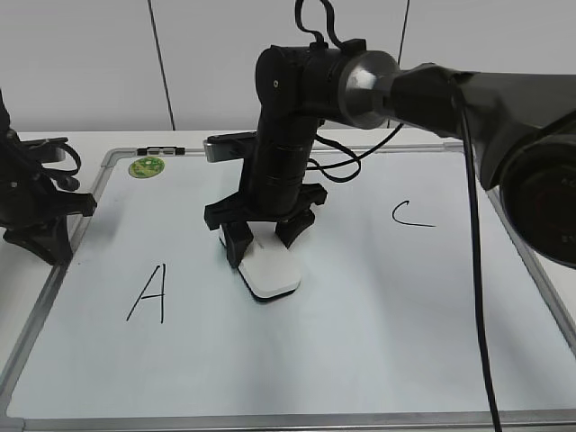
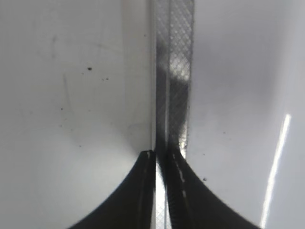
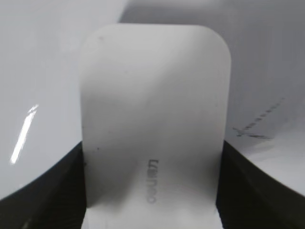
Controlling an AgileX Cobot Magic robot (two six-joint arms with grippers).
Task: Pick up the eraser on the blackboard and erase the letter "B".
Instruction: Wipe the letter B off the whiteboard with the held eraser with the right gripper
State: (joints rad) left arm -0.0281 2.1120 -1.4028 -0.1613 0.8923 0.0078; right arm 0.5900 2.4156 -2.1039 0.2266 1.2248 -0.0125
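At mid-board, between the "A" (image 1: pixel 148 293) at 9 o'clock and "C" (image 1: pixel 410 214) at 3, the right gripper (image 1: pixel 267 236) clamps the eraser (image 1: pixel 271 273), felt flat on the blackboard (image 1: pixel 378 342) for wiping ("B" not visible, only faint smears). Left gripper (image 2: pixel 162 160) pinched closed, empty, parked over the frame.

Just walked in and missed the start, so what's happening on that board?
The right end effector has the white eraser between its fingers and holds it flat on the whiteboard, between the letter A and the letter C. No B shows in the exterior view; the right wrist view shows only faint marker traces beside the eraser. The left end effector sits closed at the board's left edge, holding nothing. A green magnet sits near the top left corner.
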